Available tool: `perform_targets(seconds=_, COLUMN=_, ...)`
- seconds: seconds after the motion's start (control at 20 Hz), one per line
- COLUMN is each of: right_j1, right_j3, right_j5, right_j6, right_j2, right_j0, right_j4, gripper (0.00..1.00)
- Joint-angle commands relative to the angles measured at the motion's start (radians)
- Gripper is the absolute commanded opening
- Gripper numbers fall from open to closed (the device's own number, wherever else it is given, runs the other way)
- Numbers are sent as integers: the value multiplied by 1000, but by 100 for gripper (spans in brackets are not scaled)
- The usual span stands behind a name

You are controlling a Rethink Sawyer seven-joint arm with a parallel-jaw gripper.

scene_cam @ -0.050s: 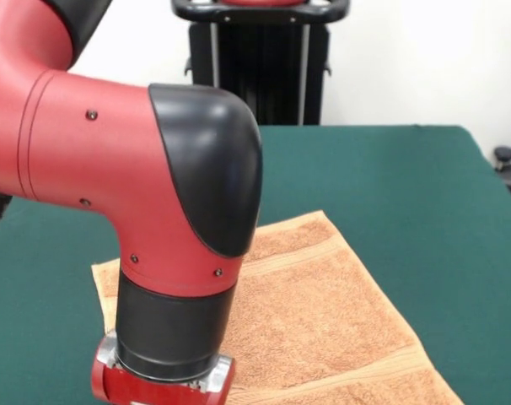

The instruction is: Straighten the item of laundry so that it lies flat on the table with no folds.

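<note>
The item of laundry [323,312], an orange-tan terry towel with woven band stripes, lies spread on the dark green table [407,186]. It runs from mid-picture down past the bottom edge, and its visible part looks flat. The red and black arm [154,219] reaches down over the towel's left part and hides it. Only the red wrist end [158,384] shows at the bottom edge; the gripper itself is cut off below the picture.
A black stand [260,59] rises behind the table's far edge. A small dark object [504,156] sits off the table at the right. Green cloth surrounds the towel to the right and behind.
</note>
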Motion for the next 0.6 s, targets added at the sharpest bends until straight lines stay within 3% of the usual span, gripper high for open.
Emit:
perform_targets(seconds=0.05, right_j1=-23, right_j3=180, right_j5=-12, right_j6=-118, right_j2=0, right_j0=23, right_j4=35, gripper=100)
perform_targets(seconds=0.6, right_j1=-40, right_j3=172, right_j5=40, right_j6=-149, right_j2=1, right_j0=30, right_j4=64, gripper=100)
